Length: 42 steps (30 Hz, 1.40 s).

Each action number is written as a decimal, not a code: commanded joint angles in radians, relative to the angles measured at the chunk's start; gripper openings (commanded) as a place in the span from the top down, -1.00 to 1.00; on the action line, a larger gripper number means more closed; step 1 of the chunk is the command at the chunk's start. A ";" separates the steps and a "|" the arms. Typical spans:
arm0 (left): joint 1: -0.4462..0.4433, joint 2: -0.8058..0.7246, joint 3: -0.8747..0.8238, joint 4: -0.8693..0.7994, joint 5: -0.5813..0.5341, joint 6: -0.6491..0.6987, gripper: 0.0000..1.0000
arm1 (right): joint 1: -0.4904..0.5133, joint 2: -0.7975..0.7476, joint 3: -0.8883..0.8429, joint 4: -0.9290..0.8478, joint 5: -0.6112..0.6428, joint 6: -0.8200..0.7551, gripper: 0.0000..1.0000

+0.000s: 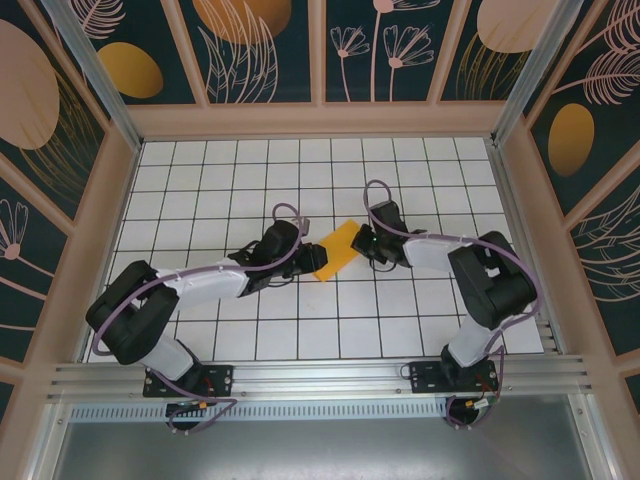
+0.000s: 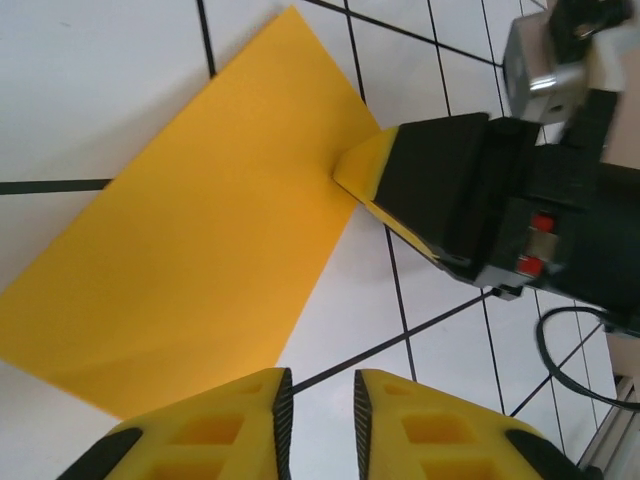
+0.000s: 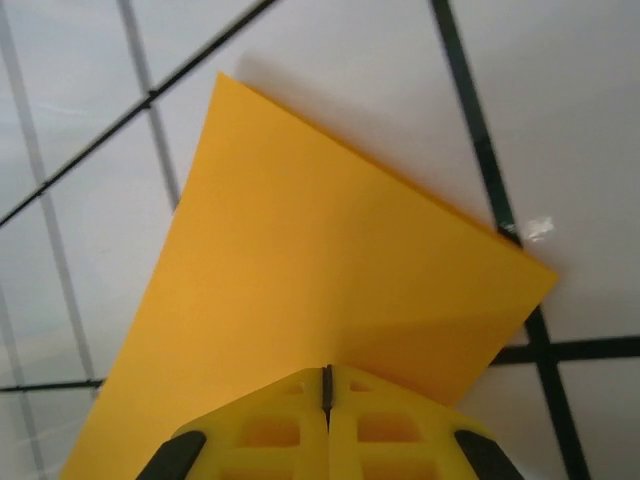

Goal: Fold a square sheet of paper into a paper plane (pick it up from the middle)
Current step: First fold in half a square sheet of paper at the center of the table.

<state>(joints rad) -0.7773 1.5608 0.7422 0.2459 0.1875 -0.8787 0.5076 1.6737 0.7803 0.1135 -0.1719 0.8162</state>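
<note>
The square sheet of paper (image 1: 338, 250) is orange-yellow and lies as an oblong on the white grid table, near the middle. In the left wrist view the paper (image 2: 200, 230) lies flat, running from lower left to upper right. My right gripper (image 1: 366, 243) is at its right edge, shut on the sheet; in the right wrist view its fingertips (image 3: 327, 385) meet on the near edge of the paper (image 3: 320, 260). From the left wrist the right gripper's fingers (image 2: 372, 165) touch that edge. My left gripper (image 2: 318, 405) hovers by the sheet's lower corner, open by a narrow gap, holding nothing.
The white gridded table (image 1: 250, 170) is fenced by wooden-framed wall panels (image 1: 260, 50) on three sides. Both arms reach inward from the near edge, and the left gripper (image 1: 306, 258) sits just left of the paper. A metal rail (image 1: 320, 385) runs along the front.
</note>
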 commanded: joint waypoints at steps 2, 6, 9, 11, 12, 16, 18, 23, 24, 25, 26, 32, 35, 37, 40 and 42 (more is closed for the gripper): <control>-0.024 0.048 0.040 0.044 0.022 -0.013 0.57 | -0.007 -0.125 -0.080 0.164 -0.117 -0.051 0.88; -0.026 0.091 0.054 0.049 0.030 -0.016 0.69 | -0.007 -0.136 -0.137 0.177 -0.202 -0.065 0.94; -0.030 0.127 0.071 0.055 0.054 -0.020 0.77 | -0.007 -0.120 -0.165 0.209 -0.256 -0.075 0.99; -0.033 0.144 0.085 0.052 0.062 -0.019 0.80 | -0.007 -0.091 -0.164 0.219 -0.290 -0.084 1.00; -0.033 0.147 0.089 0.049 0.065 -0.019 0.80 | -0.007 -0.080 -0.162 0.226 -0.303 -0.089 1.00; -0.035 0.190 0.112 0.031 0.071 -0.018 0.81 | -0.009 -0.023 -0.152 0.243 -0.344 -0.106 1.00; -0.034 0.204 0.120 0.029 0.073 -0.018 0.81 | -0.008 -0.006 -0.149 0.249 -0.346 -0.113 1.00; -0.036 0.241 0.148 0.008 0.080 -0.009 0.83 | -0.015 0.035 -0.138 0.245 -0.350 -0.118 1.00; -0.035 0.250 0.153 0.004 0.081 -0.008 0.84 | -0.017 0.043 -0.138 0.244 -0.351 -0.120 1.00; -0.036 0.258 0.155 0.002 0.082 -0.008 0.84 | -0.018 0.047 -0.139 0.244 -0.351 -0.120 1.00; -0.035 0.264 0.155 -0.001 0.084 -0.005 0.85 | -0.018 0.049 -0.139 0.241 -0.348 -0.122 1.00; -0.035 0.302 0.173 -0.040 0.086 0.013 0.87 | -0.020 0.064 -0.122 0.197 -0.324 -0.138 1.00; -0.034 0.316 0.177 -0.067 0.087 0.022 0.87 | -0.020 0.072 -0.112 0.180 -0.314 -0.146 1.00; -0.034 0.320 0.180 -0.093 0.075 0.030 0.87 | -0.019 0.074 -0.106 0.171 -0.310 -0.152 1.00; -0.036 0.329 0.184 -0.141 0.055 0.037 0.87 | -0.020 0.077 -0.097 0.155 -0.300 -0.161 1.00; -0.034 0.332 0.184 -0.166 0.040 0.039 0.87 | -0.023 0.077 -0.093 0.151 -0.297 -0.167 1.00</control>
<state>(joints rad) -0.8055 1.8687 0.9115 0.1699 0.2539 -0.8658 0.4969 1.7309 0.6651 0.2947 -0.4988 0.6823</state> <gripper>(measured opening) 0.070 0.051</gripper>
